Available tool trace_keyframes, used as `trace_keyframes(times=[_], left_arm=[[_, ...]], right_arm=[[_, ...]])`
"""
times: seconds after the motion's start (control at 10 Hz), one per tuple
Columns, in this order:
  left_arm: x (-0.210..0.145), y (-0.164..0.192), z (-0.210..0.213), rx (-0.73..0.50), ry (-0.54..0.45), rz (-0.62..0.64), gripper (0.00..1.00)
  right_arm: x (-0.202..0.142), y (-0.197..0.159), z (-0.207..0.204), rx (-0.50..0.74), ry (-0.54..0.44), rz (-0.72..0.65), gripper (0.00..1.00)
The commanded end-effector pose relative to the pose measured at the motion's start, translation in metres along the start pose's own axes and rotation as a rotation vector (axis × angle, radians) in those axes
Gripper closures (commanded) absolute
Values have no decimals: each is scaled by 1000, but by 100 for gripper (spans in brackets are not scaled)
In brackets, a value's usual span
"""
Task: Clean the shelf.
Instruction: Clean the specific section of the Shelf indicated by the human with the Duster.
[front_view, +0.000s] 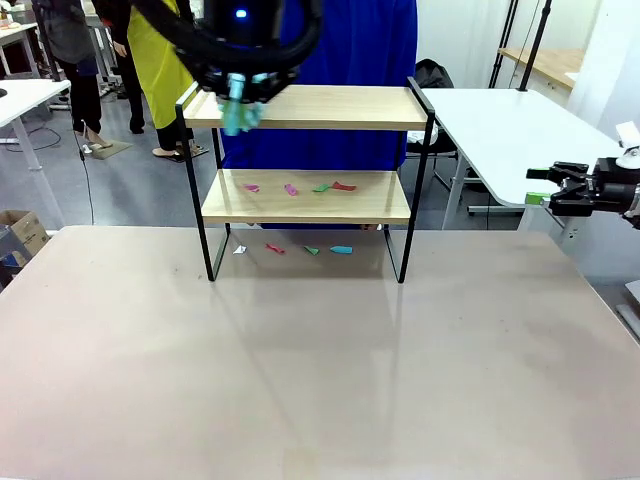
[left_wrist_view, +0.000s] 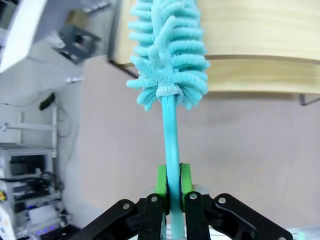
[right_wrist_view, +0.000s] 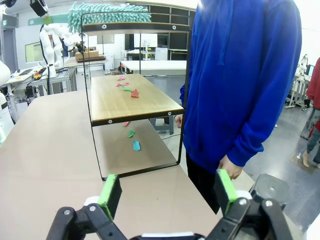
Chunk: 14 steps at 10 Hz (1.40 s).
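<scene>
**Front view:** the shelf (front_view: 330, 107) stands at the far middle of the table (front_view: 320, 380). The left arm is over its top board, with a teal duster (front_view: 238, 115) at the front-left corner. Coloured scraps (front_view: 300, 187) lie on the lower board, more on the table beneath. A hard sideways stroke might shove the thin-legged frame.

**Left wrist view:** the left gripper (left_wrist_view: 172, 182) is pinched on the duster's slim handle, which could twist between the pads under drag.

**Right wrist view:** the right gripper (right_wrist_view: 168, 191) is spread wide and empty. A person (right_wrist_view: 240, 75) stands just behind the shelf, so swept scraps may land their way.

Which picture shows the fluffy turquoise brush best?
The left wrist view: the fluffy turquoise brush sits close up, handle pinched in the left gripper. The front view catches a scrap; the right wrist view, its distant side.
</scene>
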<state>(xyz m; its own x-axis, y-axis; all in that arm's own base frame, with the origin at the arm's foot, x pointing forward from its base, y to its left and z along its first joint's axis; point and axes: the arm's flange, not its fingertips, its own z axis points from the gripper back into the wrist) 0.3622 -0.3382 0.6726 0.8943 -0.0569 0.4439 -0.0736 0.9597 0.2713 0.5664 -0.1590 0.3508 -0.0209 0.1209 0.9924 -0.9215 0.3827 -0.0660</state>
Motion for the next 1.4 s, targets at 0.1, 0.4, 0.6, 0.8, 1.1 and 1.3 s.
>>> trace_keyframes(times=[0.1,0.4,0.6,0.8,1.1,1.3], left_arm=[[-20,33,0,189,-108,-83,87],[-31,49,18,169,-217,-128,87],[-35,53,32,87,-264,-123,87],[-30,41,40,136,-230,-110,87],[-30,41,40,136,-230,-110,87],[-38,51,46,-13,-253,-151,87]], right_arm=[[5,0,0,-1,7,-15,0],[5,0,0,-1,7,-15,0],[5,0,0,-1,7,-15,0],[5,0,0,-1,7,-15,0],[5,0,0,-1,7,-15,0],[5,0,0,-1,7,-15,0]])
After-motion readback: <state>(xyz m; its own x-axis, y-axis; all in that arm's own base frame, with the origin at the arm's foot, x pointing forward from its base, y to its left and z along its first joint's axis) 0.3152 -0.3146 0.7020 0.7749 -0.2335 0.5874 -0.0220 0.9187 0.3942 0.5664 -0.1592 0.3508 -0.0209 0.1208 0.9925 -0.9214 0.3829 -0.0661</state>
